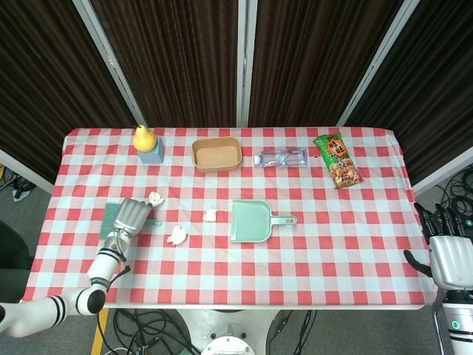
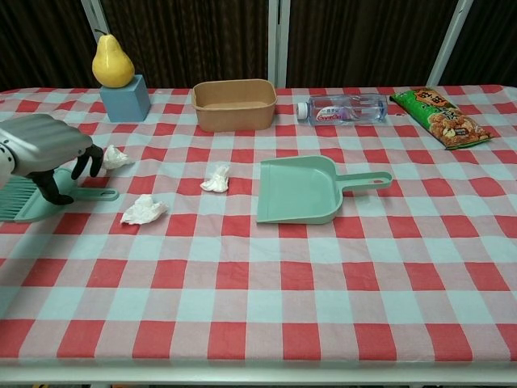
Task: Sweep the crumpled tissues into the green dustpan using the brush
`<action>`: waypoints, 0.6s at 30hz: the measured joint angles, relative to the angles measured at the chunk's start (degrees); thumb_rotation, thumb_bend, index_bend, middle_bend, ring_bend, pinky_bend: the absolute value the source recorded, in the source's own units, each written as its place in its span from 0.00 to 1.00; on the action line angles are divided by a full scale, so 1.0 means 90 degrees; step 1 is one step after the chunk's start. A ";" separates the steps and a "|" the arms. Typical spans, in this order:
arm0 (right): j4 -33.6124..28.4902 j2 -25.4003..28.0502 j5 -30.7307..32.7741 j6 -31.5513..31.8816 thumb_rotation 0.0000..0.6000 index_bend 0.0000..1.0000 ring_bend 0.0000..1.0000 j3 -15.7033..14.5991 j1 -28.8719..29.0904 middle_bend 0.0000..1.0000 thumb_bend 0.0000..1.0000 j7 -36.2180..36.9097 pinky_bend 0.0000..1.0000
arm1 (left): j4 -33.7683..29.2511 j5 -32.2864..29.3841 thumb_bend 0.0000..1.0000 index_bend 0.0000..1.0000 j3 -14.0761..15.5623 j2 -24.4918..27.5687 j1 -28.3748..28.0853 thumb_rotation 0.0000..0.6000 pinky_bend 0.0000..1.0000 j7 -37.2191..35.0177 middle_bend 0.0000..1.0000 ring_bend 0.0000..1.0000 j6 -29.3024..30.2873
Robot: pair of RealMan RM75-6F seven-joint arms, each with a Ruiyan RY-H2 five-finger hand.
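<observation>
The green brush [image 2: 24, 202] lies at the table's left, its handle [image 2: 97, 195] pointing right. My left hand [image 2: 48, 149] is down at the neck of the brush with its fingers apart and curved down. Nothing is held in it. In the head view the left hand [image 1: 131, 216] covers most of the brush [image 1: 111, 217]. Three crumpled tissues lie apart: one [image 2: 115, 156] just right of the hand, one [image 2: 144, 210] nearer the front, one [image 2: 216, 179] by the dustpan. The green dustpan [image 2: 297, 190] sits mid-table, mouth to the left. My right hand [image 1: 451, 259] hangs open off the table's right edge.
Along the back stand a pear on a blue block [image 2: 121, 85], a brown tray [image 2: 234, 105], a lying water bottle [image 2: 343, 109] and a green snack pack [image 2: 440, 117]. The checked cloth [image 2: 258, 307] covers the table to its front edge.
</observation>
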 measured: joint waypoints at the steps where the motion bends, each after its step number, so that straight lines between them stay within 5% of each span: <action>1: 0.0001 0.0000 0.0007 -0.0004 1.00 0.04 0.01 0.0001 0.0000 0.18 0.12 0.0000 0.07 | 0.0026 -0.0049 0.23 0.39 0.0019 -0.0006 -0.0024 1.00 0.89 -0.0002 0.47 0.74 -0.0034; 18: 0.0019 0.0009 0.0090 0.0014 1.00 0.04 0.01 0.0001 -0.0056 0.18 0.12 0.0017 0.07 | 0.0100 0.0172 0.24 0.41 0.0214 -0.0054 -0.0171 1.00 0.89 -0.0508 0.48 0.74 -0.0022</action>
